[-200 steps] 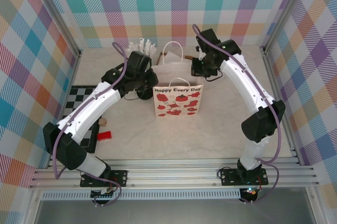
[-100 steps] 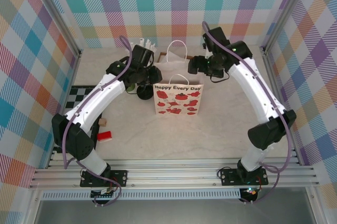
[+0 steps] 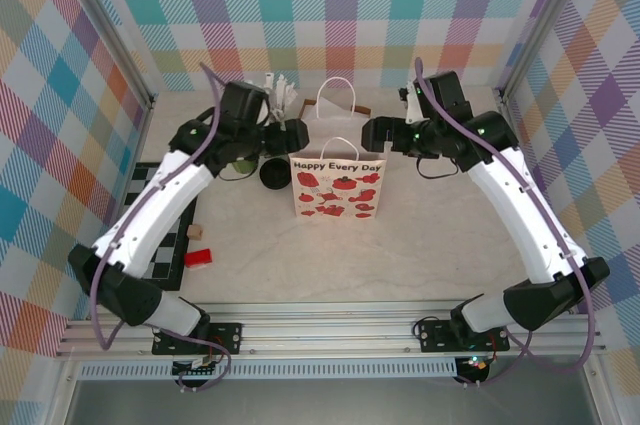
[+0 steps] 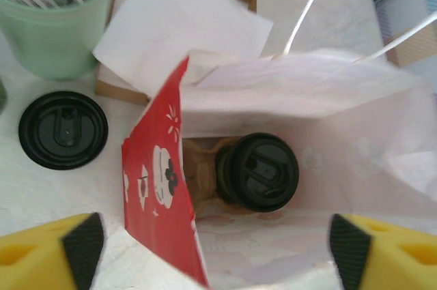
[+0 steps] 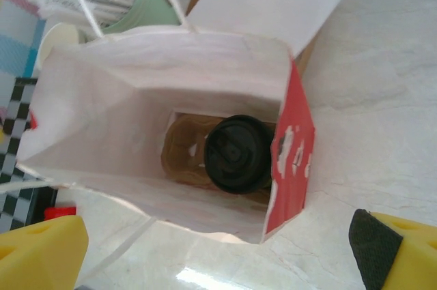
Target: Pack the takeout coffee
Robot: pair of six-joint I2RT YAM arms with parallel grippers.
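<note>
**Lidded cup stands in the open bag, both grippers spread above it**

The white paper bag (image 3: 338, 190) stands upright at mid-table with its mouth wide open and its cord handles raised. Bare marble table (image 3: 400, 255) lies open in front of it and to its right. The left side is tighter: a loose black lid (image 4: 63, 129) lies just beside the bag, with a mint-green cup of packets (image 4: 54, 37) behind it. A white napkin (image 4: 181, 24) lies close behind the bag. A checkered mat (image 3: 165, 205) and a small red block (image 3: 198, 258) sit at the near left.

The bag's front reads "Happy Every Day" over a red print.

The takeout coffee (image 4: 257, 170) stands upright on the bag's floor, in a brown cardboard carrier (image 4: 201, 167).

Both arms arch inward from their bases. The left gripper (image 4: 215, 245) hangs over the bag's left edge and the right gripper (image 5: 215, 249) over its right edge. Each has its fingers spread wide, holding nothing.
</note>
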